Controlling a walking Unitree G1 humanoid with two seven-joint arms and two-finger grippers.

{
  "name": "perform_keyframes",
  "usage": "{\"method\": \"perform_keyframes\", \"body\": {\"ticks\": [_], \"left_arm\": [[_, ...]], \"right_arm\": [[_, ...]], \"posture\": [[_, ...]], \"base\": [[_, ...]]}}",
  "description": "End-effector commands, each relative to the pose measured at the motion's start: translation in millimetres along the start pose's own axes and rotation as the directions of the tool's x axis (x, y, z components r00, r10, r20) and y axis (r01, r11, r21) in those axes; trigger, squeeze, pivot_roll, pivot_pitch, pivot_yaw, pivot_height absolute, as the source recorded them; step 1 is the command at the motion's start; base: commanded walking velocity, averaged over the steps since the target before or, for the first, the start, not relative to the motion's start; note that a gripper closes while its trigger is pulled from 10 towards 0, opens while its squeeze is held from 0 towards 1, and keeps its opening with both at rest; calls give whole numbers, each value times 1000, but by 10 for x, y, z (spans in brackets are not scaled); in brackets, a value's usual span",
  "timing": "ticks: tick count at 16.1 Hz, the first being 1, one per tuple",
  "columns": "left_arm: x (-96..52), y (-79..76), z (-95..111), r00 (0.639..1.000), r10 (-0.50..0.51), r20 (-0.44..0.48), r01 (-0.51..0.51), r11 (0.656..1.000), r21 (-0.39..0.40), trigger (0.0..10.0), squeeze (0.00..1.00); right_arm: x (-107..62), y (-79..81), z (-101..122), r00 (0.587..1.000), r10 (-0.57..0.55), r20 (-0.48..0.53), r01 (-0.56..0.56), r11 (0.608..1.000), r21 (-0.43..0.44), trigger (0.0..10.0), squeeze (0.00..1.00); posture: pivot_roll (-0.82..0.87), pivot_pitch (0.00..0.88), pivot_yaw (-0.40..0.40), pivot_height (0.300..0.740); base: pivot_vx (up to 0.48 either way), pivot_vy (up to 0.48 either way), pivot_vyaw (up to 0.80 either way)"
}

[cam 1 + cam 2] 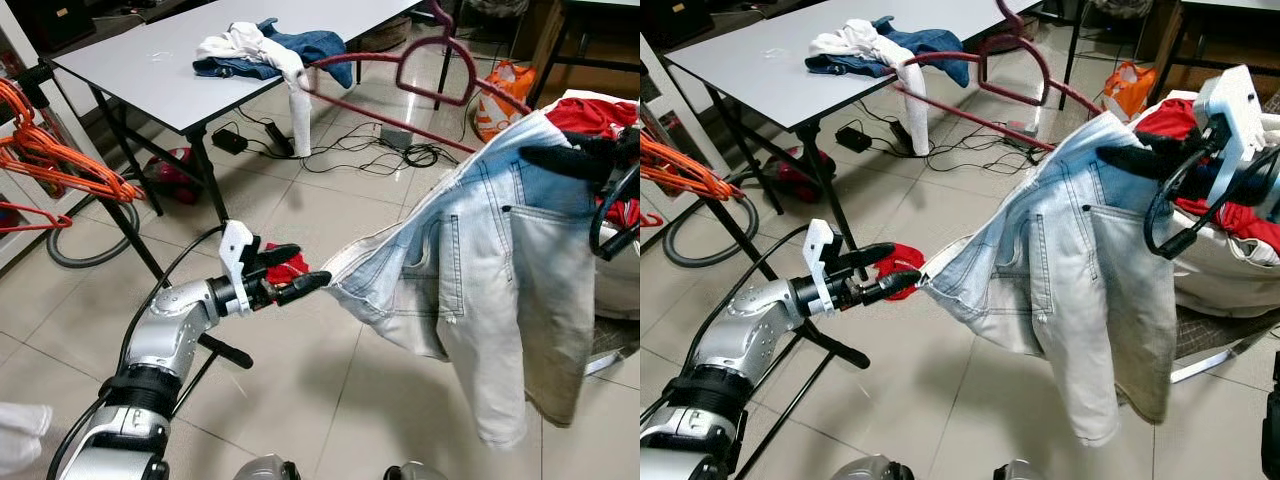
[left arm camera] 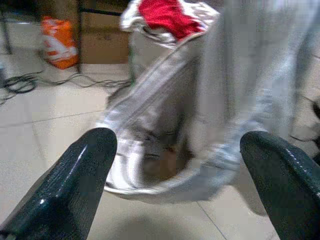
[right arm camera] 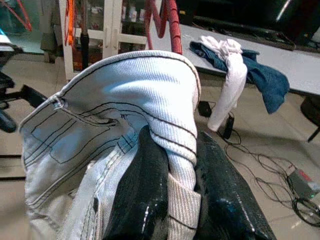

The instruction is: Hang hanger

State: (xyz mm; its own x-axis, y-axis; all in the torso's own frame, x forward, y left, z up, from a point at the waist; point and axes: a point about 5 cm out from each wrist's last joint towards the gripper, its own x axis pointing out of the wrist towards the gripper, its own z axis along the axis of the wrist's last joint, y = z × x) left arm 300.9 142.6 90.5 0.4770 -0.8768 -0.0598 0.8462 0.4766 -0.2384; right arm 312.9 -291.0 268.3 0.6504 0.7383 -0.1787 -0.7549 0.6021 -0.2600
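Pale blue jeans [image 1: 480, 270] hang in the air at the right. My right gripper [image 1: 1130, 158] is shut on a fold of their waistband [image 3: 175, 100], and its fingers [image 3: 145, 185] pinch the cloth from both sides. A dark red hanger [image 1: 400, 65] juts up and to the left from behind the top of the jeans, and its lower bar runs in behind the denim. My left gripper [image 1: 300, 268] is open at the jeans' left edge. In the left wrist view its fingers [image 2: 85, 175] stand wide apart with the denim just ahead and nothing between them.
A grey table [image 1: 150, 70] with white and blue clothes [image 1: 265, 50] stands at the back left, with black stand legs [image 1: 130, 220] in front. Orange hangers [image 1: 40, 150] hang at the far left. Cables [image 1: 350, 150] lie on the tiles. A white bag of red clothes [image 1: 1230, 260] sits at the right.
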Motion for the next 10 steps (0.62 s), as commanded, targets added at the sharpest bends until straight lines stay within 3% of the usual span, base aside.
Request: {"method": "perform_keyframes", "body": {"ticks": [1, 4, 10], "left_arm": [[-18, -60, -34, 998, -54, -31, 54, 999, 2, 10000, 0], [-55, -177, -58, 989, -141, -49, 142, 990, 11, 10000, 0], [46, -174, -100, 996, -69, -53, 72, 995, 74, 10000, 0]], "right_arm": [[-28, -42, 166, 999, -12, 46, 15, 998, -61, 0, 0], [-21, -41, 175, 999, -5, 53, 8, 998, -62, 0, 0], [17, 18, 287, 996, 35, 85, -27, 996, -88, 0, 0]], "posture": [[-187, 0, 78, 740], [-181, 0, 79, 740], [-185, 0, 82, 740]], "base": [[0, 0, 0], [0, 0, 0], [0, 0, 0]]}}
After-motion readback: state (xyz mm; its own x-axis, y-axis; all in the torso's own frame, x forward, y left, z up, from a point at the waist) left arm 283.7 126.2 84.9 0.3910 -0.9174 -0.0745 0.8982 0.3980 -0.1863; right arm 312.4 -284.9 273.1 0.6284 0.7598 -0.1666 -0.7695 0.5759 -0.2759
